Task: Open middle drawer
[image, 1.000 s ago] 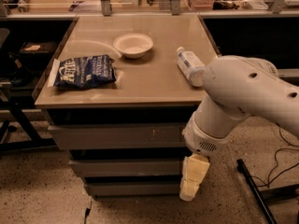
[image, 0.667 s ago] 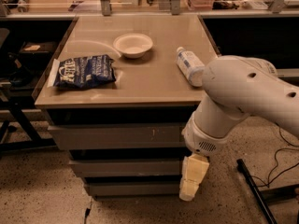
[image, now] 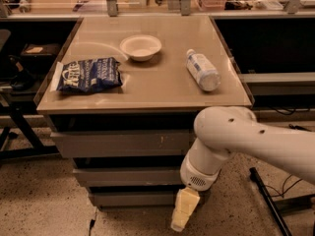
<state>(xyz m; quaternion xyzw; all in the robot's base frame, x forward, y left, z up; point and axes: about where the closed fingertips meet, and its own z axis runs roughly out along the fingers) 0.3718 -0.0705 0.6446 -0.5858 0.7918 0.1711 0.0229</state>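
Cabinet: tan table top (image: 162,90) over a stack of three grey drawer fronts. The top drawer front (image: 118,144) is the widest and carries white scuff marks near its right end. The middle drawer (image: 125,177) sits directly below it, between the top front and the bottom drawer front (image: 133,198). We see only its plain flat front, with a dark gap above it, and none of its interior. The white arm (image: 246,141) comes in from the right and bends down across the right end of the stack, covering the right ends of the top and middle fronts. The gripper (image: 183,211) is cream-coloured and hangs pointing downward from the wrist. It lies low in front of the right end of the bottom front, below the level of the middle drawer and close to the speckled floor (image: 44,210). The gripper is wide open, but we cannot tell whether it touches any drawer front. Containers on the top: a white bowl (image: 141,47) stands upright near the back centre, its inside plain white with nothing visible in it. A bottle (image: 203,70) lies on its side at the right, one end toward the front edge; we cannot make out its contents. A dark blue snack bag (image: 88,75) lies flat at the left, well apart from the bottle and just beside the bowl.
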